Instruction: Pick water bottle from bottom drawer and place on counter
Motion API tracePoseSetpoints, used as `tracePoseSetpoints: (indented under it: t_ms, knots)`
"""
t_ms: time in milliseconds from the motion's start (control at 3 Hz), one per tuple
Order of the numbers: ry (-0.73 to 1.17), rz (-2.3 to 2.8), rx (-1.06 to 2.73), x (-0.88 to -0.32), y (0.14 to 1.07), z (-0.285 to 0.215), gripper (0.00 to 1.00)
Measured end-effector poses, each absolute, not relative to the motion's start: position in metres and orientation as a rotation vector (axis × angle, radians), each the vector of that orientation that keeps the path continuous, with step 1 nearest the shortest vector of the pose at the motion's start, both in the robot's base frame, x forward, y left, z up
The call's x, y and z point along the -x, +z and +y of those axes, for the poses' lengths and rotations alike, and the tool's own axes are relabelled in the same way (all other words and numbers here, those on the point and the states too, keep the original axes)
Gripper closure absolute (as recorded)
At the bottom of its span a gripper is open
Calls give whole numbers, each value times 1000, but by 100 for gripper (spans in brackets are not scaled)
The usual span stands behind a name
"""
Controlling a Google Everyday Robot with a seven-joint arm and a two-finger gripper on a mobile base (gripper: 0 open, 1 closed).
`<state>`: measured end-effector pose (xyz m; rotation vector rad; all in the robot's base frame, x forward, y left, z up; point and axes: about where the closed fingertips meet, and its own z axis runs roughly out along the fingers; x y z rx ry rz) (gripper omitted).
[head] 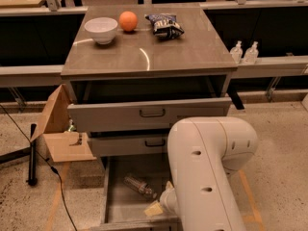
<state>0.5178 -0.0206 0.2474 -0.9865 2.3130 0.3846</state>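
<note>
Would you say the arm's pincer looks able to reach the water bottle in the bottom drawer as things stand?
Probably yes: the bottom drawer stands open, the pincer hangs inside it close beside the water bottle, and nothing lies between them.

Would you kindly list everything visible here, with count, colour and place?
Round white bowl: one, white, counter's back left.
Round orange fruit: one, orange, beside bowl.
Crumpled dark snack bag: one, dark, counter's back.
Glossy grey-brown counter: one, grey-brown, cabinet top.
Upper grey handled drawers: two, grey, partly open.
Plain grey bottom drawer: one, grey, open.
Small clear ribbed plastic water bottle: one, clear, lying in bottom drawer.
Clear pump-dispenser bottles: two, clear, right ledge.
Brown cardboard box: one, brown, floor left of cabinet.
White robot arm: one, white, before cabinet.
Gripper: one, pale, inside bottom drawer, right of bottle.
</note>
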Motion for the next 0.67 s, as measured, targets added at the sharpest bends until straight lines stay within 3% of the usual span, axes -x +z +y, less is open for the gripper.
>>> tracePoseSetpoints:
  t_ms: [667]
  knots:
    - [341,2281,973,-532,219,-9,0]
